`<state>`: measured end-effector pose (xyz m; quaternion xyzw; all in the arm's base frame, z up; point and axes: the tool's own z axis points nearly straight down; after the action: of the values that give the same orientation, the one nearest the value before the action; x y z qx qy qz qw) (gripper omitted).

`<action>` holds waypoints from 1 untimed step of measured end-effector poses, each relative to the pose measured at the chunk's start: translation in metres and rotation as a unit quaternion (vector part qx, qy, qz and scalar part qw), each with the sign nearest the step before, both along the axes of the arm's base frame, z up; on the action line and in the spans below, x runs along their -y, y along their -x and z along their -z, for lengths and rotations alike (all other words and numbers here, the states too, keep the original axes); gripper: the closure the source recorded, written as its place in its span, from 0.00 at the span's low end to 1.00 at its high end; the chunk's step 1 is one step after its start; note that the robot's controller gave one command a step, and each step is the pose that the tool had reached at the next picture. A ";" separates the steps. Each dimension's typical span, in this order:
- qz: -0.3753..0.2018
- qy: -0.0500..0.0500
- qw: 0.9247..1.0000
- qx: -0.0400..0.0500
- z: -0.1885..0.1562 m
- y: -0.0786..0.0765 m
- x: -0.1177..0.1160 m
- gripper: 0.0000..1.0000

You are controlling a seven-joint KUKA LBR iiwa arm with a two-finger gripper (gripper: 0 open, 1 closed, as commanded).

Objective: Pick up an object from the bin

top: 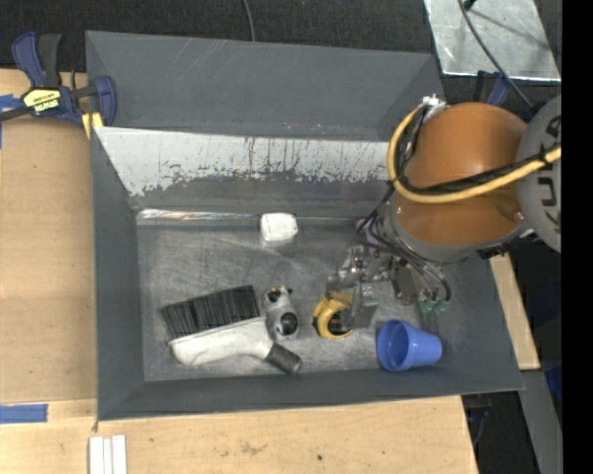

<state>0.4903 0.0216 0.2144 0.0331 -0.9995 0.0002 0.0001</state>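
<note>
- Grey metal bin (117,265): fills the middle of the frame; its sloping walls run down to a scuffed floor on which all the loose things lie
- My arm, with its orange cover (465,166): comes in at the right of the frame, above the bin's right wall; a yellow cable loops round the cover
- Brush (222,342): lower left of the floor, lying flat, with black bristles on its upper side, a white handle below them and a dark tip pointing right
- My claw (354,299): right of the floor's centre, down near the floor below the orange cover; I cannot tell whether it is wide or narrow, and nothing can be made out in its grasp
- Blue cup (407,346): lower right of the floor, on its side, mouth towards the left, near the claw
- White block (278,228): upper middle of the floor, by the back wall, well apart from the rest
- Grey-and-black piece (280,312): small and rounded, between the brush and the yellow ring
- Yellow ring (331,321): lower middle of the floor, just below and left of my claw, the thing nearest to it
</note>
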 end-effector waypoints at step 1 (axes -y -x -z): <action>-0.021 0.000 1.000 0.001 0.081 -0.007 -0.006 0.00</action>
<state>0.4969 0.0275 0.1331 0.0540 -0.9985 0.0000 -0.0010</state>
